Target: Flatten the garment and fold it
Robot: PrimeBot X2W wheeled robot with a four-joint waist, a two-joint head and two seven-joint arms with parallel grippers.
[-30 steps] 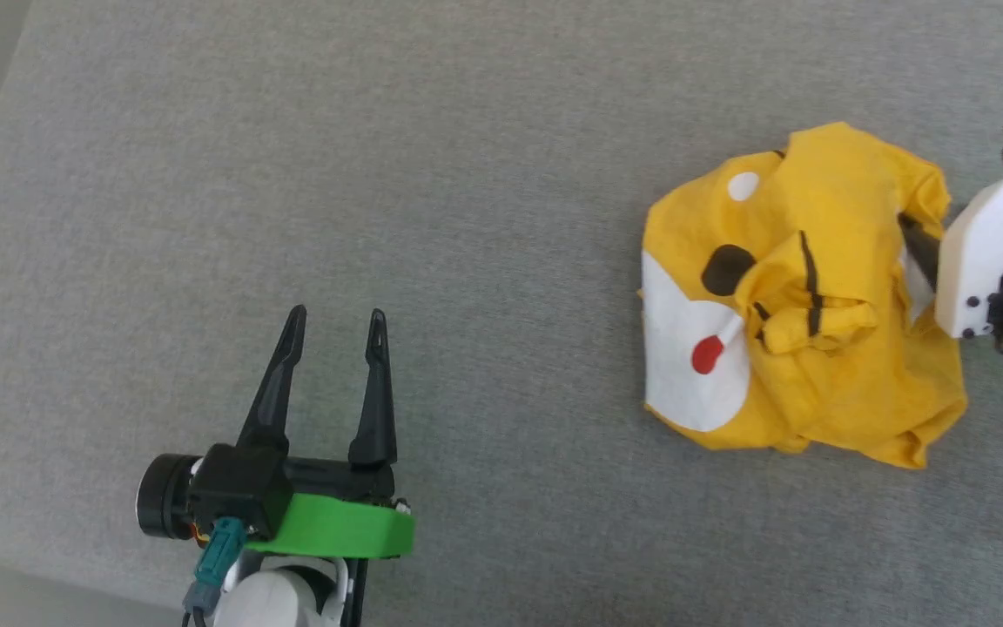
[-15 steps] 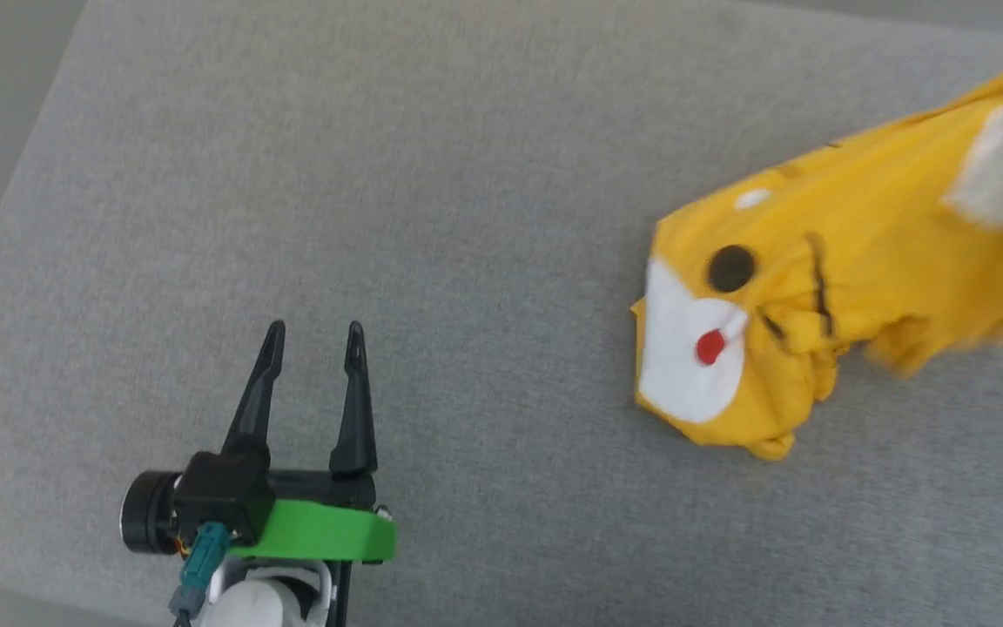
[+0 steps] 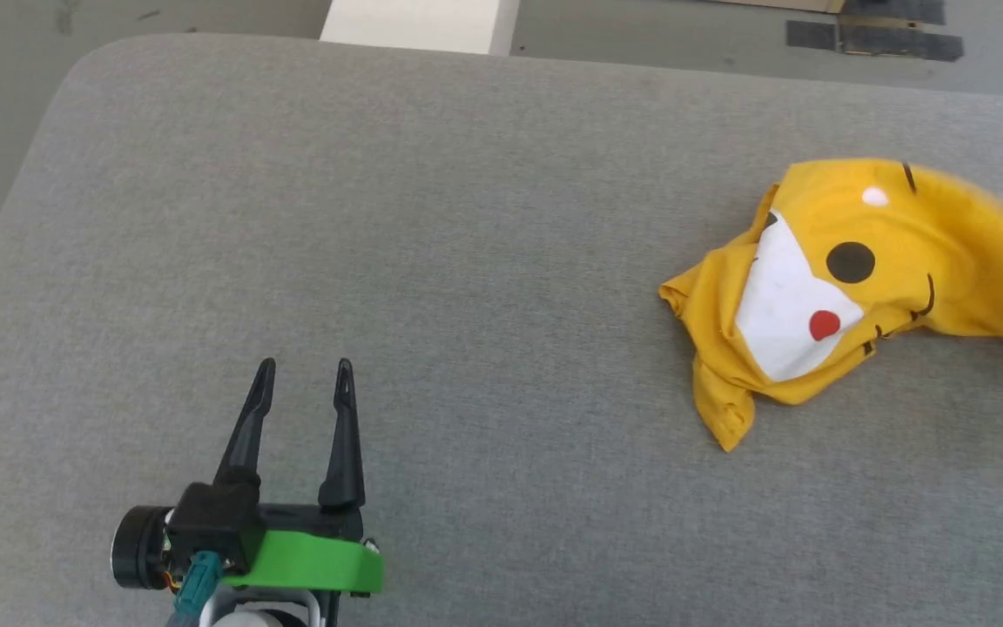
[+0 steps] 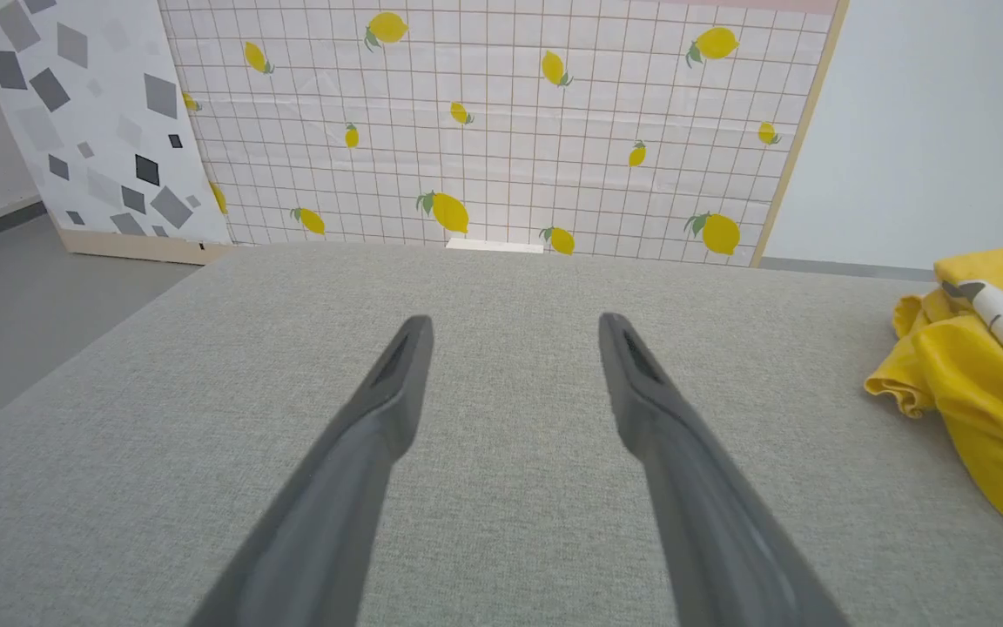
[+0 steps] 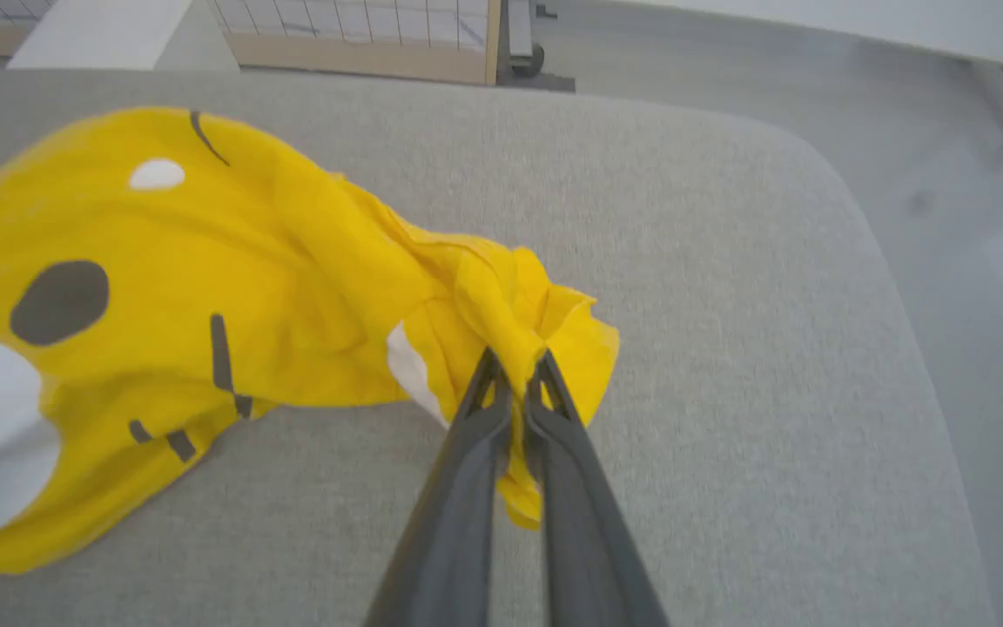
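The garment (image 3: 850,287), a bright yellow T-shirt with a white patch, red dot and black nose, lies crumpled at the right of the grey padded table (image 3: 467,261), stretched toward the right edge of the head view. In the right wrist view my right gripper (image 5: 517,370) is shut on a bunched yellow fold of the garment (image 5: 205,287), lifting that end. My left gripper (image 3: 304,376) hovers open at the lower left, well away from the cloth. In the left wrist view its fingers (image 4: 397,383) stand wide apart, with the garment (image 4: 980,383) at the right edge.
The table's rounded far corners and far edge show, with grey floor beyond. A white block (image 3: 419,24) sits past the far edge. A lemon-print grid panel (image 4: 501,131) and a grey-patterned panel (image 4: 84,122) stand behind the table.
My right gripper has shut on the garment's right side and pulled it up and to the right, stretching the cloth. The head camera has tilted, so the table's far edge now shows. The left gripper stays open.
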